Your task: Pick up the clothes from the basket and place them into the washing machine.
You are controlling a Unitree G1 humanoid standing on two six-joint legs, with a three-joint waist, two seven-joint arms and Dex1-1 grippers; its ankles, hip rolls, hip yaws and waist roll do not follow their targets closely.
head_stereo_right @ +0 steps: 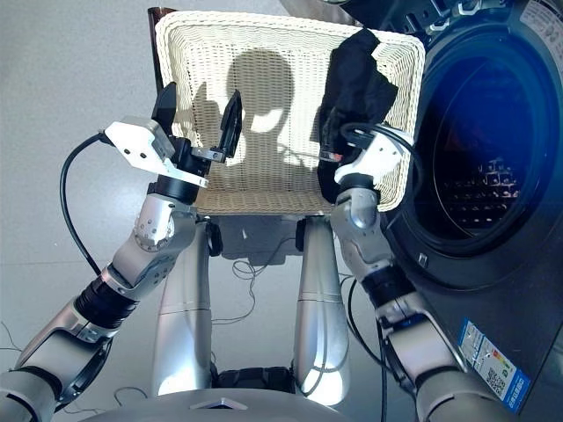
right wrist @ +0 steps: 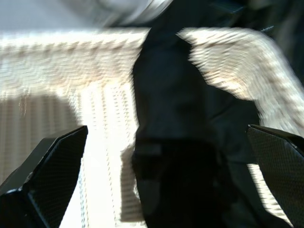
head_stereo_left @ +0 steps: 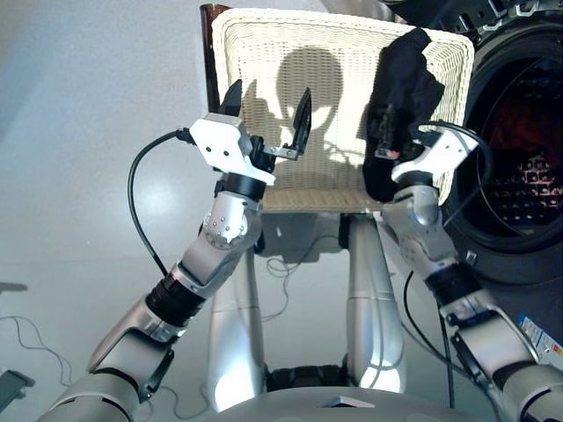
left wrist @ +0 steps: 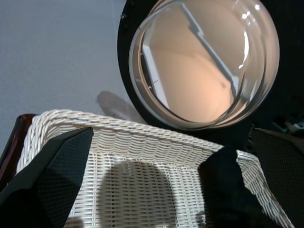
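Note:
The cream-white wicker basket (head_stereo_left: pixel 290 35) stands in front of me. A black cloth (head_stereo_left: pixel 405 70) lies bunched along its right side, reaching up to the far rim. My left gripper (head_stereo_left: pixel 269 92) hangs open over the bare left half of the basket with nothing between its fingers. My right gripper (right wrist: pixel 167 128) is open at the near end of the black cloth, and the cloth lies between its spread fingers. The washing machine (head_stereo_right: pixel 475 255) stands right of the basket, its porthole open onto the perforated drum (head_stereo_right: pixel 479 189). Its round glass door (left wrist: pixel 204 61) is swung open beyond the basket.
A dark brown post (head_stereo_left: pixel 209 53) rises at the basket's far left corner. Thin cables (head_stereo_left: pixel 281 264) lie on the grey floor under the basket. The washer front carries a label (head_stereo_right: pixel 488 360) close by my right arm.

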